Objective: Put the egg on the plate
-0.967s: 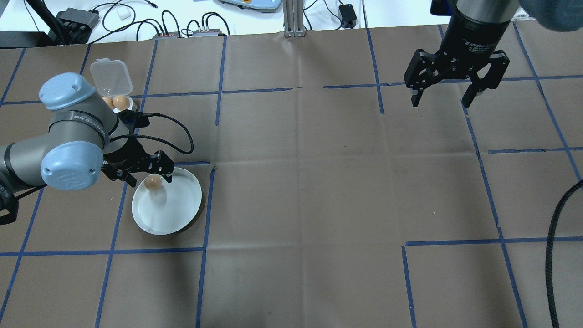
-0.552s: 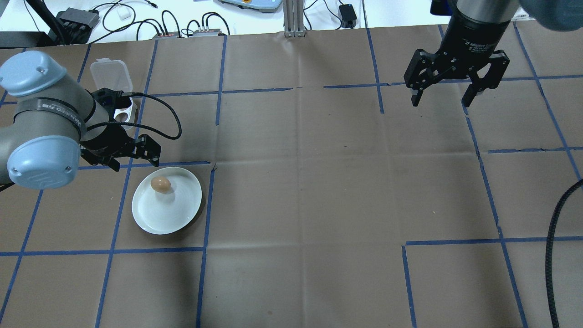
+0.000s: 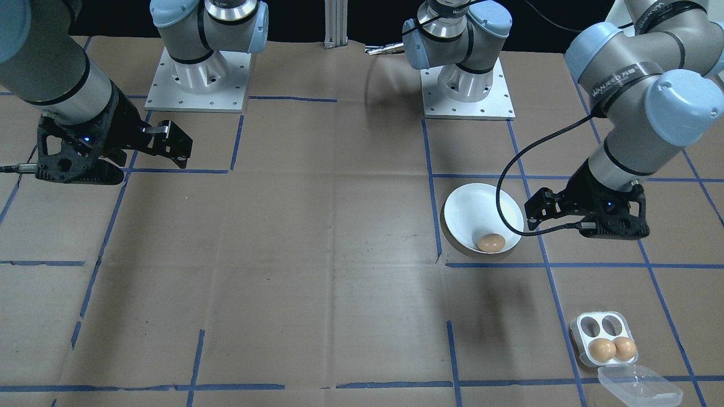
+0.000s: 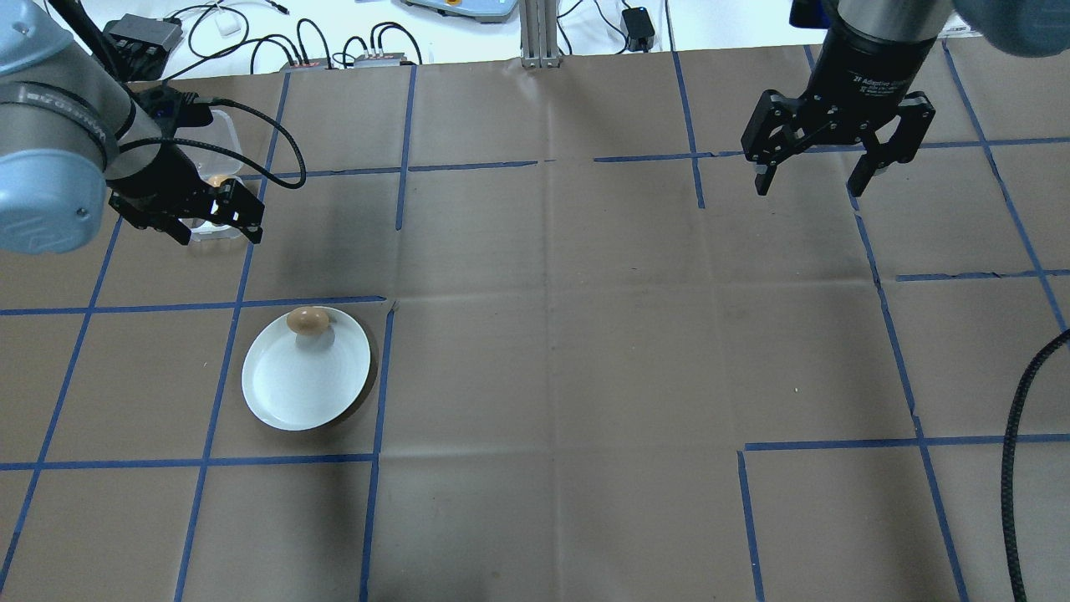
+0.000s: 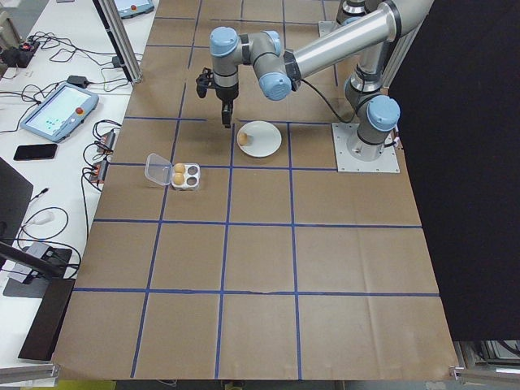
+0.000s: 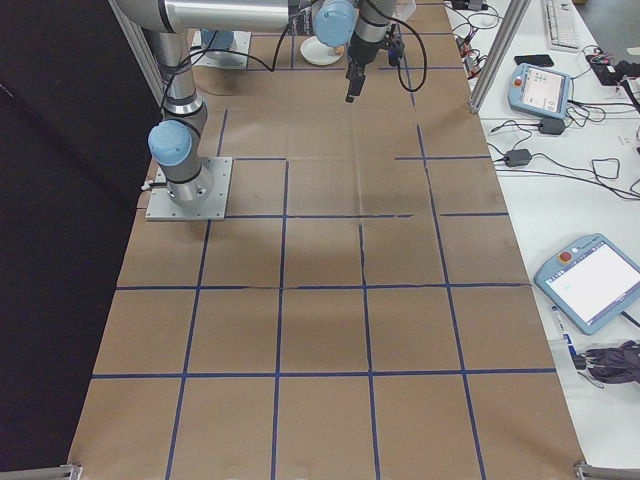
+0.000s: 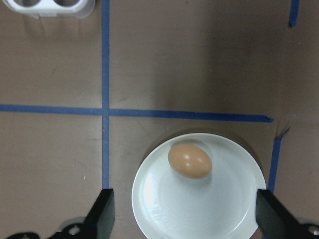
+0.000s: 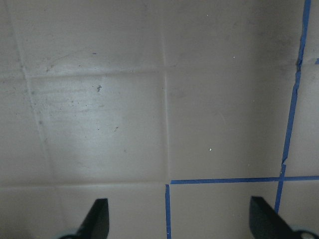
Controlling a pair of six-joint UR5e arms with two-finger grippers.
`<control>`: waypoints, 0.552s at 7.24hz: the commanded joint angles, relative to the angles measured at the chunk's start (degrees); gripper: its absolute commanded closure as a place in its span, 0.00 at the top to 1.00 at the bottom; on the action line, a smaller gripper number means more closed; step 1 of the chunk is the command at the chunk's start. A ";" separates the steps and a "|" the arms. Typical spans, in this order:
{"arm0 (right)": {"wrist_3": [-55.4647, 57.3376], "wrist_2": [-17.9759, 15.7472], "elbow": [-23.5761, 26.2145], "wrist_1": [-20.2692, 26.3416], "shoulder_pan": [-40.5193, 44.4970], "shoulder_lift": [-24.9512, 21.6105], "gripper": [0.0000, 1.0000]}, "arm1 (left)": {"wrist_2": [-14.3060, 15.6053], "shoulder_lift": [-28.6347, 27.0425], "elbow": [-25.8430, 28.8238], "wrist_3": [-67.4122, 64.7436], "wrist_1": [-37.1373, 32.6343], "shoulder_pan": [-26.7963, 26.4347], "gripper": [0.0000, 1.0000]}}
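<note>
One brown egg [image 4: 308, 321] is lying inside the white plate [image 4: 288, 401], resting against the part of the rim that faces away from the robot's bases. That plate is sitting on the brown paper-covered tabletop [image 4: 552, 359], toward the edge on the robot's left side, just inside a corner formed by blue tape lines [image 4: 380, 376].

Nothing is touching the egg. The left gripper [image 4: 216, 219] is hanging in the air with its jaws spread wide and empty, between the plate and the egg tray [image 3: 603, 338]. In the left wrist view the egg [image 7: 189, 160] and the plate [image 7: 164, 209] are showing well below and between the two dark fingertips [image 7: 102, 216].

Farther toward the far edge of the tabletop, the small white egg tray is lying with its clear lid [image 3: 639, 386] folded open. Two brown eggs [image 3: 613, 349] are sitting in the two cups next to the lid, and the other two cups are looking empty, though from overhead the left arm is covering most of the tray.

On the opposite side of the tabletop, the right gripper [image 4: 815, 176] is hovering above bare paper, jaws spread apart and holding nothing.
</note>
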 commanded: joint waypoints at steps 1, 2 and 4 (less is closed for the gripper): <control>0.00 -0.09 0.00 0.00 0.00 -0.01 1.00 | 0.06 -5.95 8.86 10.99 -2.47 3.37 1.00; 0.00 0.00 0.00 0.00 0.00 -0.01 1.00 | 0.15 -9.72 12.39 15.18 -3.34 4.70 1.00; 0.00 0.00 0.00 0.00 0.00 -0.01 1.00 | 4.07 -17.45 20.37 30.53 -3.26 5.42 1.00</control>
